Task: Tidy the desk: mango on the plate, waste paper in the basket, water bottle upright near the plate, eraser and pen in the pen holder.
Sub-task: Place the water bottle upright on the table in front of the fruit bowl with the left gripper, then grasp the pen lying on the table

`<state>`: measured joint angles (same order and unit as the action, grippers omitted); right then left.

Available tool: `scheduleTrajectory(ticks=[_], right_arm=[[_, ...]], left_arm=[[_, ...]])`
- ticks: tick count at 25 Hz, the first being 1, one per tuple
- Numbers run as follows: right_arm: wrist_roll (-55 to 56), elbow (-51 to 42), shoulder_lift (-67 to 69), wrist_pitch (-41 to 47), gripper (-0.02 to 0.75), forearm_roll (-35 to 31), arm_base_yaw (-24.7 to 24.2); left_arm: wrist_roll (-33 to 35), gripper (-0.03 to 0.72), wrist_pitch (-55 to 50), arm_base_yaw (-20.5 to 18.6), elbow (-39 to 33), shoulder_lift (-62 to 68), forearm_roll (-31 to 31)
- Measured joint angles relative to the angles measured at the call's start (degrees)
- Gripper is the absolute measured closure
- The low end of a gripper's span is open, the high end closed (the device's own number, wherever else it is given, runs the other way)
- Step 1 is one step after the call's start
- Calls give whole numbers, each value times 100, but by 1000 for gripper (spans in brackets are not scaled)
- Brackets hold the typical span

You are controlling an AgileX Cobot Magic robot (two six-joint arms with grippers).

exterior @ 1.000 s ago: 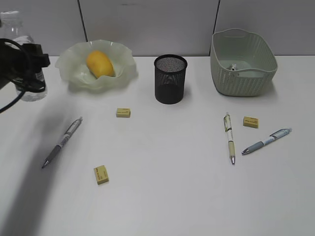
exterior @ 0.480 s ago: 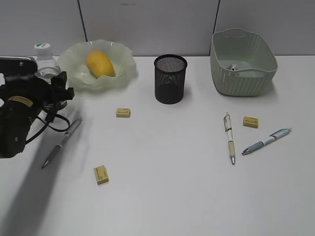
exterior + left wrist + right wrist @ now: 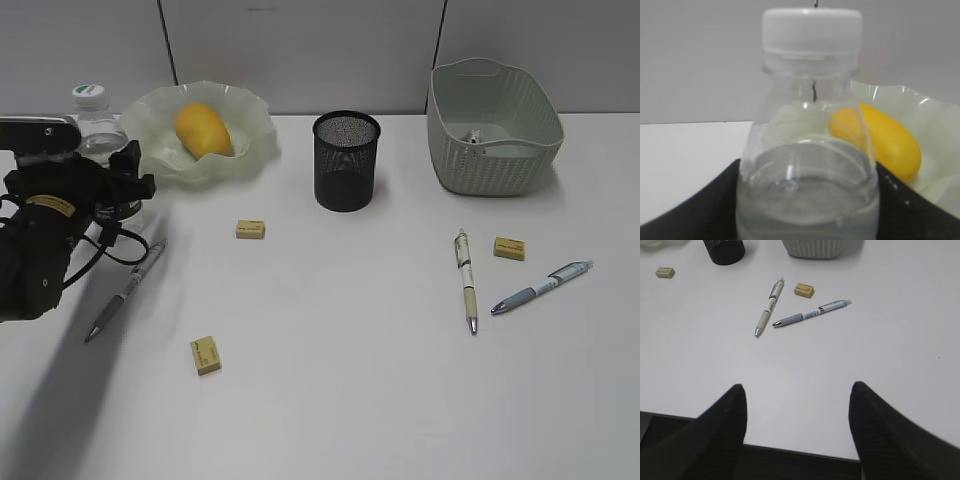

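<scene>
In the exterior view the water bottle (image 3: 93, 125) stood upright at the desk's (image 3: 350, 380) back left edge beside the plate (image 3: 160, 135), the left gripper (image 3: 125, 185) around its body; the left wrist view showed wide jaws flanking this part-filled, probably slippery bottle, best held mid-body, contact unclear; the right wrist view showed the right gripper (image 3: 797, 415) open and empty.

left arm (image 3: 45, 235): matte black, bulky rounded housing | marking: small yellow oval label on the housing | top: black block with thin grey upper edge | cables: black, looping off the housing's side | right hand (image 3: 797, 432): two broad black fingers (image 3: 720, 427), finely textured, rounded tips | screws: cannot tell
</scene>
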<state>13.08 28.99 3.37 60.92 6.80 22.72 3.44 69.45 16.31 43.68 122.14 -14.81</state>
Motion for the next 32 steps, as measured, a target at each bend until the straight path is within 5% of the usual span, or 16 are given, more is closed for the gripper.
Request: scheduleTrajectory(ticks=[7,27,32], right_arm=[[0,0,0,0,229,0,0],[0,0,0,0,229,0,0],[0,0,0,0,229,0,0]], left_arm=[[0,31,0,0,0,4,-15],[0,24,-99,0,-1880,-1357,314],[0,32,-1432,0,-2080,-2558,541]])
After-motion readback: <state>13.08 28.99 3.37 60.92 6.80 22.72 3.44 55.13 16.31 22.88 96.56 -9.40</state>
